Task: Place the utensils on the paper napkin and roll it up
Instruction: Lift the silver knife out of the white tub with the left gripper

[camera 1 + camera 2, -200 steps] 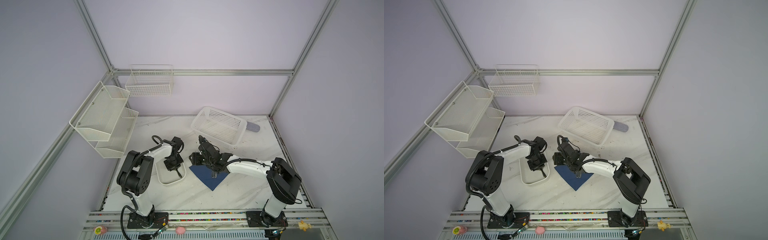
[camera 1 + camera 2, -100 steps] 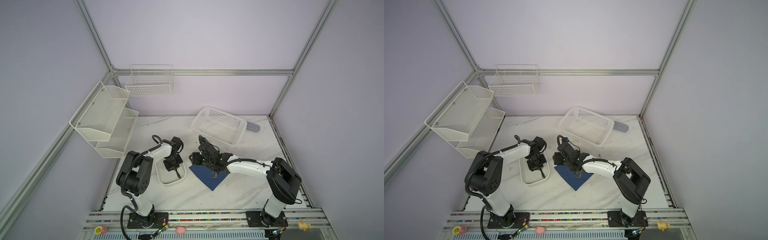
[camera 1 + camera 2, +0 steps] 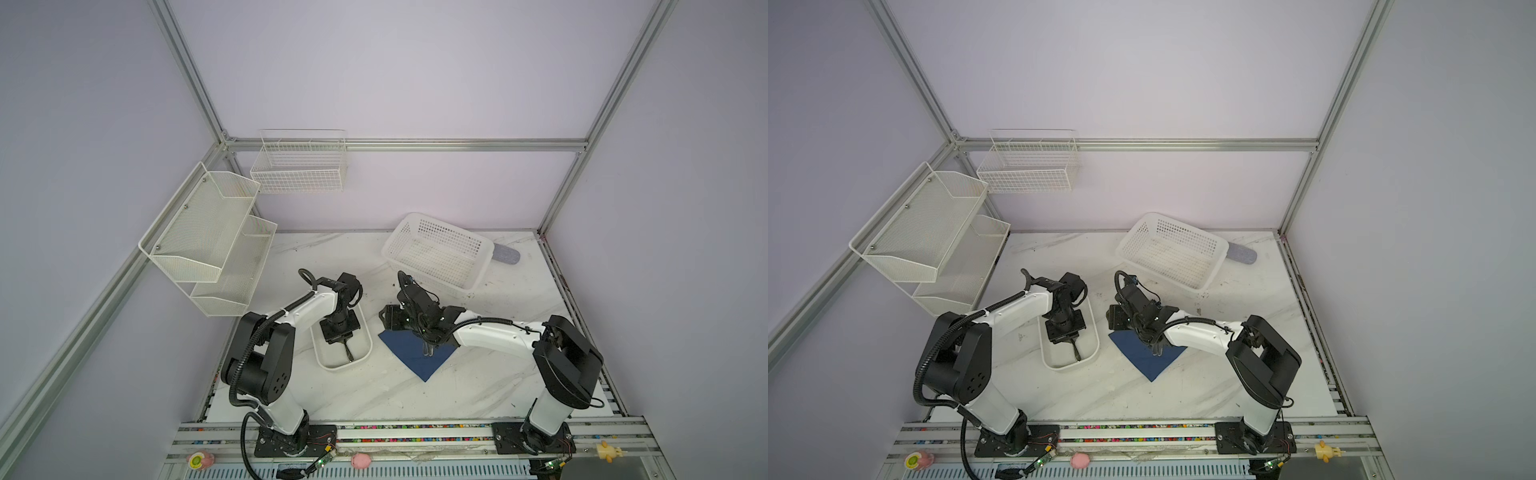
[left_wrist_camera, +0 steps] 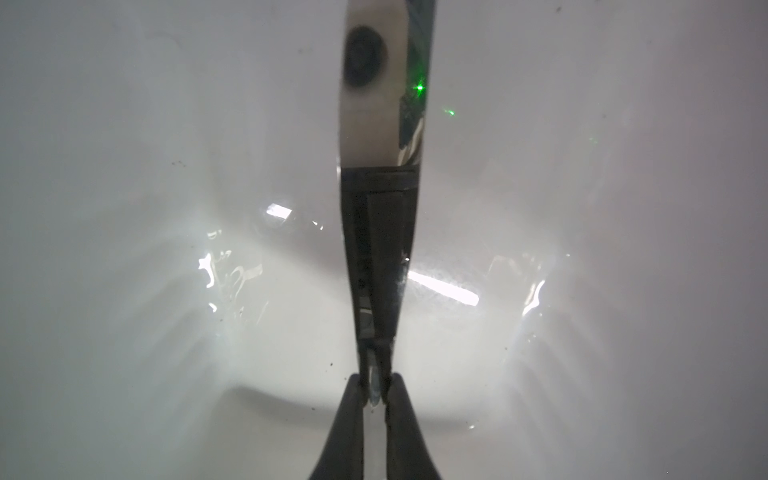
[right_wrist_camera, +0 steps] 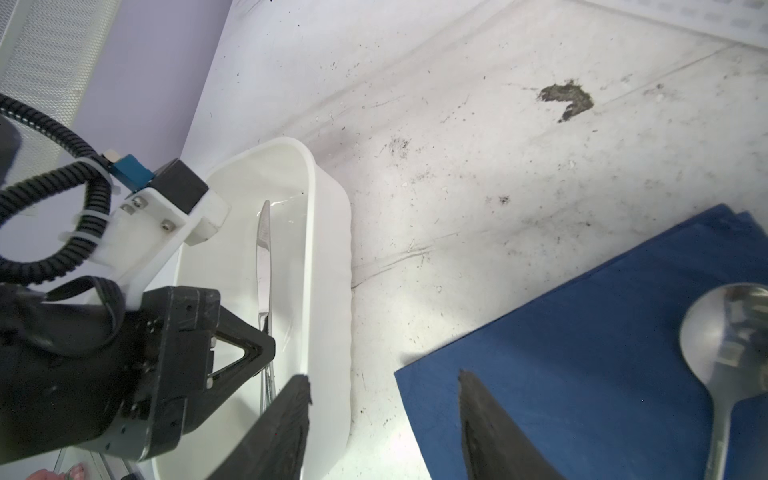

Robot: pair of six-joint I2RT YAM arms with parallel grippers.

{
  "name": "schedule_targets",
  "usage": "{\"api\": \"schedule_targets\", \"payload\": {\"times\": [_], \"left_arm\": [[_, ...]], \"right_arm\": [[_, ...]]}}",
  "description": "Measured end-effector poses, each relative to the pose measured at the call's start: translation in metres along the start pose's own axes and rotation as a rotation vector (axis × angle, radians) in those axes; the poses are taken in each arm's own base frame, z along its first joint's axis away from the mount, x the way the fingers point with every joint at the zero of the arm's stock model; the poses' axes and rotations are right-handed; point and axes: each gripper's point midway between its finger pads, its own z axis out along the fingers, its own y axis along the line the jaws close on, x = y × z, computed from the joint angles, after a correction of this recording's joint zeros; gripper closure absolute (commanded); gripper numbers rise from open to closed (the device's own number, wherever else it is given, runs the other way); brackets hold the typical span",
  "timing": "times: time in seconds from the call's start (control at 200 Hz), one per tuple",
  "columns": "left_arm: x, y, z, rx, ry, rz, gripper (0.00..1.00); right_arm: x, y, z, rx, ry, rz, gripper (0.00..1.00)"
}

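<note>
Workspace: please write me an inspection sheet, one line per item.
Surface: white marbled table, dark stain and specks.
Job's things: navy napkin flat; spoon on it; knife in white dish; fork not clearly seen.
Clutter: perforated basket, grey-blue case to the right of it.
Claws: left claw shut on the knife; right claw open, empty, over the napkin's edge.
Cables: black hose on left arm, off the table.
Surroundings: wire basket and tiered shelf on walls, metal frame.

I note the knife as mirror-bright metal, the dish glossy smooth white, the napkin matt blue paper, the spoon, right edge, polished metal; tabletop scuffed.
</note>
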Motion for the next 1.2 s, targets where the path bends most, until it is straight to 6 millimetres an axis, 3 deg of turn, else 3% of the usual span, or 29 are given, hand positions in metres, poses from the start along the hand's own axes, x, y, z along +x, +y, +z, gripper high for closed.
{"api": "schedule_targets", "payload": {"times": [0.43, 1.2], "left_arm": [[-0.019, -0.012, -0.019, 0.029, -0.067, 0.037, 0.91], [-0.025, -0.017, -0.034, 0.040, -0.081, 0.094, 0.92]], "right_arm": [[0.002, -0.002, -0.001, 0.004, 0.001, 0.000, 0.41], [0.002, -0.003, -0.001, 0.007, 0.000, 0.000, 0.41]]}}
